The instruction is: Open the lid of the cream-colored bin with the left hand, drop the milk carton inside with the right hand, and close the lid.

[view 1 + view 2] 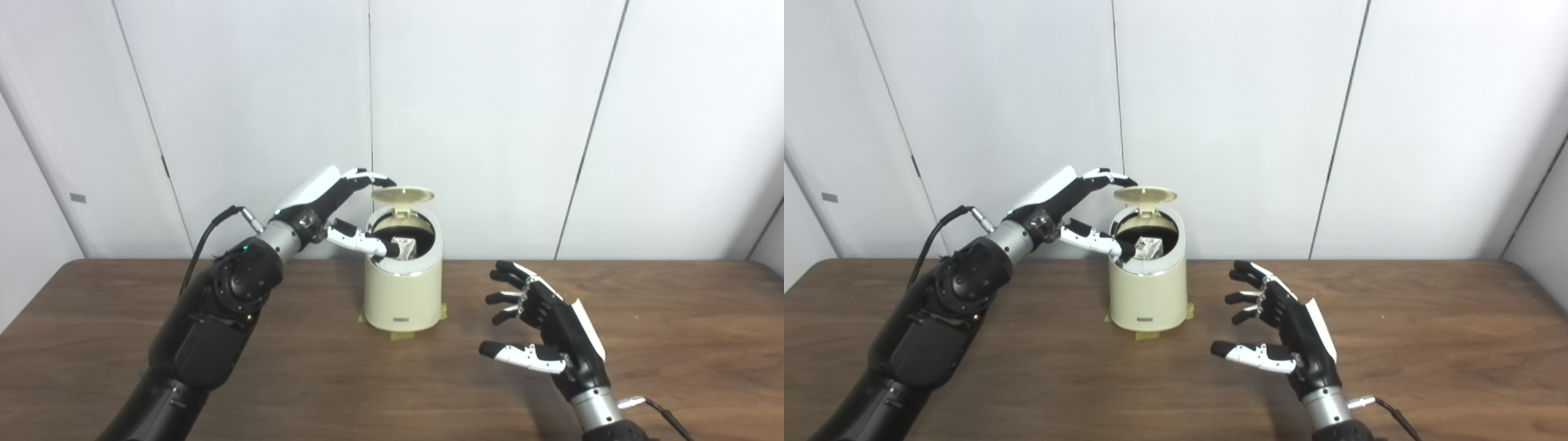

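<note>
Left arm: enters from the lower left and reaches up and inward toward the bin.
Left hand (pixel 331 205): raised beside the bin's upper left; fingers (pixel 373 178) extend over to the edge of the raised lid, thumb (pixel 361 241) lies across the left rim of the opening. Fingers are spread apart and grip nothing.
Cream-colored bin (pixel 402 294): upright on the table near its centre, close to the back wall, standing on strips of yellowish tape (pixel 401 334).
Lid (pixel 402 195): open, tilted up at the back of the bin's top.
Milk carton (pixel 405 248): inside the bin, its top visible in the dark opening, just beside the left thumb tip.
Right hand (pixel 542 327): in front and to the right of the bin, well apart from it, above the table; fingers partly curled, palm facing left, empty.
Table (pixel 674 343): dark brown wood grain.
Background: plain white wall panels (pixel 490 122).
</note>
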Controlling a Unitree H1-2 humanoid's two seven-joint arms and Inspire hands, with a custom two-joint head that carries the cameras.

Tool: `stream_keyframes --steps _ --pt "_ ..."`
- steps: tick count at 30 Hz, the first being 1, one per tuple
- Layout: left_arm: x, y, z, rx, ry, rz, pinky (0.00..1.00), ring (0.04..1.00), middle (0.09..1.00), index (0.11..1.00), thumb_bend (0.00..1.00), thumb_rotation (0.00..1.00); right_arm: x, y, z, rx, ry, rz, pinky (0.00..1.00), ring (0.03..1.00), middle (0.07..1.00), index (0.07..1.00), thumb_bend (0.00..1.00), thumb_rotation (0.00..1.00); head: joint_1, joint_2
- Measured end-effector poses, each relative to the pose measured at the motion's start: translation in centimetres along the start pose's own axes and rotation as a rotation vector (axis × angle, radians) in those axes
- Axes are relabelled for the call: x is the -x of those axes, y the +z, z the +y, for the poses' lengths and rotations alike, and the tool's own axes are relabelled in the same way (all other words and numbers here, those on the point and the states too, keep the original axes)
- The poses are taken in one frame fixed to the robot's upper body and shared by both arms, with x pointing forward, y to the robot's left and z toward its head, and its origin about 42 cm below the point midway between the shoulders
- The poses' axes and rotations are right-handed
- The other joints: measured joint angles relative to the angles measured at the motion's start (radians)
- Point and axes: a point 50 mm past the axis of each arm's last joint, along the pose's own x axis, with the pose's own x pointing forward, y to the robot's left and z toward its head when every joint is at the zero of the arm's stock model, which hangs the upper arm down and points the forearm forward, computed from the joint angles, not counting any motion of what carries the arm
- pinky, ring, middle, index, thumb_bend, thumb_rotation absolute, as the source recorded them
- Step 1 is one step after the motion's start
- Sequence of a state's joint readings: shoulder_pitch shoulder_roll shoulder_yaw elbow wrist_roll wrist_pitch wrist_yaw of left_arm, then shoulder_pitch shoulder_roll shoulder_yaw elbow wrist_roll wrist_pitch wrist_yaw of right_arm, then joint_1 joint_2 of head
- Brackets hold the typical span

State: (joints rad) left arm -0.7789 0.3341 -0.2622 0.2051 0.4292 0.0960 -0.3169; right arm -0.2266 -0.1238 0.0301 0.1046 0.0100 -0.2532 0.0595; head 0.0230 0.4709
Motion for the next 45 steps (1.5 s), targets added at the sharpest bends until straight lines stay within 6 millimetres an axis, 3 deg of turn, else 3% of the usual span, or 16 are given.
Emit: stream_keyframes --steps 15,24,28,37,41,45 --pt "0.7 1.1 0.0 -0.057 -0.053 -0.073 0.96 1.0 0.872 0.832 0.92 0.38 0.0 -0.2 0.1 -0.059 0.007 0.033 0.48 0.635 0.798 0.816 0.83 0.21 -0.003 0.005" --pt "1.2 1.2 -1.2 -0.08 -0.102 -0.101 0.94 1.0 0.87 0.834 0.92 0.32 -0.2 0.2 0.3 -0.062 0.012 0.03 0.48 0.636 0.799 0.817 0.82 0.2 -0.012 0.012" --pt "1.5 0.9 -2.2 -0.118 -0.121 -0.094 0.98 1.0 0.857 0.826 0.93 0.35 -0.2 0.2 0.4 -0.065 0.012 0.036 0.48 0.64 0.795 0.815 0.82 0.19 -0.014 0.015" --pt "2.3 1.3 -3.0 -0.363 -0.151 -0.124 1.0 1.0 0.836 0.849 0.92 0.33 -0.3 0.7 0.5 -0.066 0.012 0.034 0.48 0.639 0.798 0.817 0.81 0.19 -0.015 0.026" --pt "2.6 1.2 -3.1 -0.492 -0.163 -0.138 1.0 1.0 0.835 0.852 0.92 0.41 -0.4 0.9 0.5 -0.066 0.013 0.031 0.49 0.643 0.804 0.818 0.81 0.19 -0.012 0.031" --pt "2.7 1.3 -3.4 -0.579 -0.163 -0.148 1.0 1.0 0.834 0.843 0.92 0.37 -0.4 0.9 0.5 -0.063 0.014 0.034 0.49 0.635 0.799 0.816 0.81 0.2 -0.012 0.037"
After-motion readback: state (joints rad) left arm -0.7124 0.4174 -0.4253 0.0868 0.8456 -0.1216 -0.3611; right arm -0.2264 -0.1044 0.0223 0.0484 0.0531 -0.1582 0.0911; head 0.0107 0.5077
